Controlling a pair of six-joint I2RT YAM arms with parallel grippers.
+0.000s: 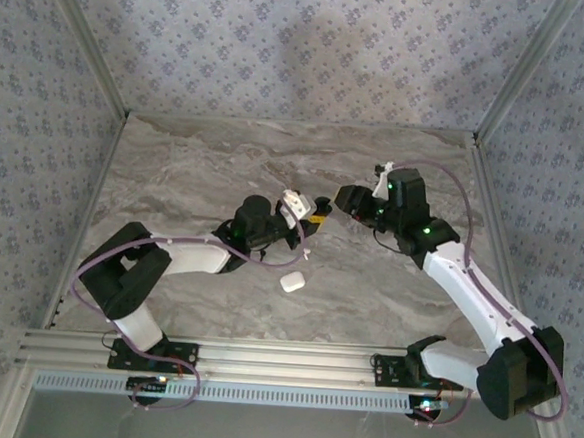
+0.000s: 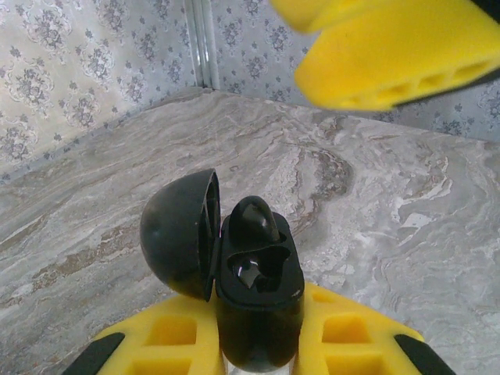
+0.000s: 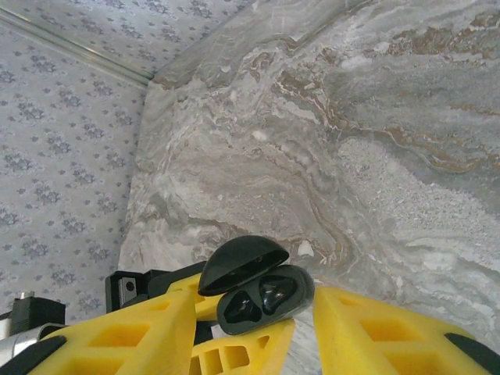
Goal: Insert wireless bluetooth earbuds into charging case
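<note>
The charging case here is black, not white (image 2: 258, 312). My left gripper (image 2: 259, 337) is shut on its lower body and holds it upright above the table, with the lid (image 2: 176, 234) swung open to the left. One black earbud (image 2: 254, 223) sits in the far socket, and the near socket looks empty. In the right wrist view the case (image 3: 266, 301) lies between the spread yellow fingers of my right gripper (image 3: 254, 312), which is open and touches nothing. From above, the two grippers (image 1: 310, 218) (image 1: 344, 198) meet at the table's middle.
A small white rounded box (image 1: 292, 281) lies on the marble table (image 1: 196, 162) just in front of the left gripper. A tiny white piece (image 1: 308, 252) lies between them. Patterned walls close the table on three sides.
</note>
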